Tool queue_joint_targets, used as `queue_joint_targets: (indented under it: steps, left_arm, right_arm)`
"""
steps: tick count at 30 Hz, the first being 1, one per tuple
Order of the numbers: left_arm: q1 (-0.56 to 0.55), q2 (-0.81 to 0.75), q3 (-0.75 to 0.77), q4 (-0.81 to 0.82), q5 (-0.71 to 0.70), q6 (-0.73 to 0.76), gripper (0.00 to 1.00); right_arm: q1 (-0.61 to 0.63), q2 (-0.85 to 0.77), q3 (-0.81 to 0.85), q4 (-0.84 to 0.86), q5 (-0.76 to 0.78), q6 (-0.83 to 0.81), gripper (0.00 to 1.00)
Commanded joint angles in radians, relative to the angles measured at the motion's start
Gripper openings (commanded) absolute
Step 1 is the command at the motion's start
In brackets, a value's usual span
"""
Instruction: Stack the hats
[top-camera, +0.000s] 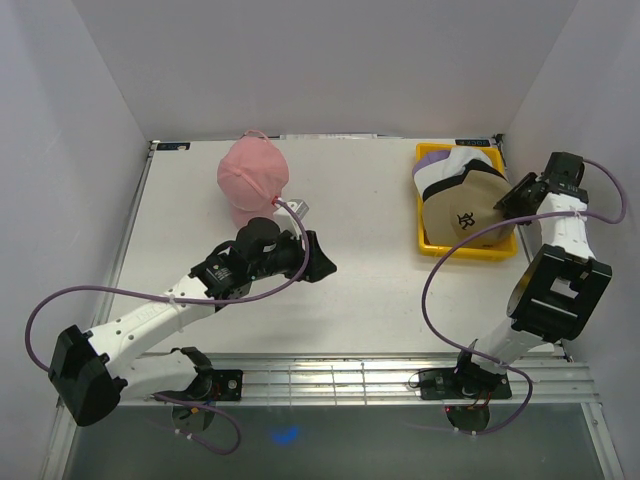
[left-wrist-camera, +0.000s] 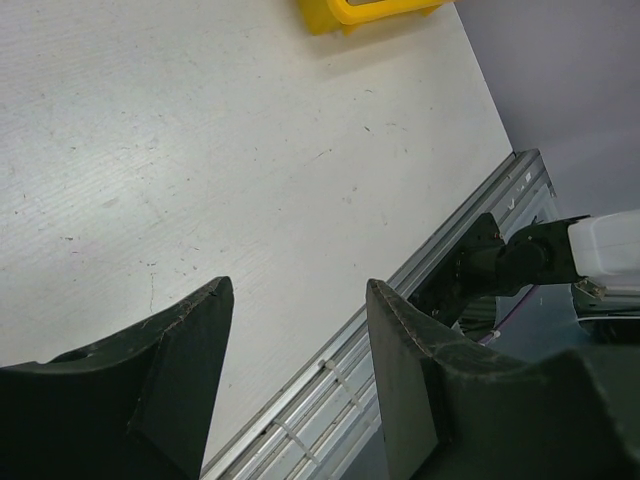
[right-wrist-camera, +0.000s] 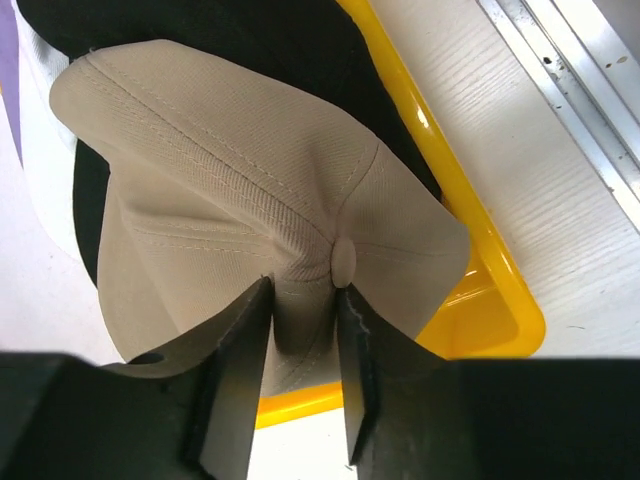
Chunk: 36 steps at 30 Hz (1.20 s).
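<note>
Overhead, with the far edge of the table (top-camera: 380, 300) read as 12 o'clock, the right end effector (right-wrist-camera: 303, 292) is clamped on the crown of the tan cap (right-wrist-camera: 230, 170). Its two dark fingers (right-wrist-camera: 240, 380) pinch a fold of cloth just beside the top button (right-wrist-camera: 343, 260).

The tan cap's dark logo (top-camera: 464, 219) shows on the side toward 6 o'clock. It lies topmost on a pile in the yellow tray (top-camera: 470, 253), which sits at about 2 o'clock on the table. Beneath it show the black cap (top-camera: 440, 190) and then the white cap (top-camera: 462, 165). A sliver of the purple cap (top-camera: 430, 154) peeks out at the tray's 11 o'clock corner.

The pink cap (top-camera: 253, 180) rests alone on the table at about 11 o'clock, crown up and well apart from the tray. The left arm's wrist camera shows at its 4 o'clock side.

The left end effector (top-camera: 322, 258) is over the middle of the table, near the pink cap on its 5 o'clock side. Its jaws are spread wide and grasp nothing. Its wrist view shows only scuffed white table between the fingers, a corner of the yellow tray at 12 o'clock in that frame, and the metal rail (left-wrist-camera: 420, 300) of the near edge running past.

The left fingers do not touch the table.
</note>
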Motion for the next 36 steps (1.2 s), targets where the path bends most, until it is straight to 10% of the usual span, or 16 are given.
queue_joint_targets:
  steps: [1,12,36]
  left_arm:
    - [0.002,-0.035,-0.006,-0.007,-0.01,0.009,0.66]
    - [0.004,-0.01,0.01,-0.003,0.004,0.006,0.66]
    - [0.107,0.176,0.336,0.08,0.145,-0.069,0.79]
  right_arm:
    - [-0.004,-0.034,-0.019,0.036,-0.001,0.012,0.36]
    - [-0.004,-0.106,0.111,-0.119,-0.007,-0.008,0.13]
    - [0.158,-0.24,0.386,-0.32,-0.169,0.022,0.08]
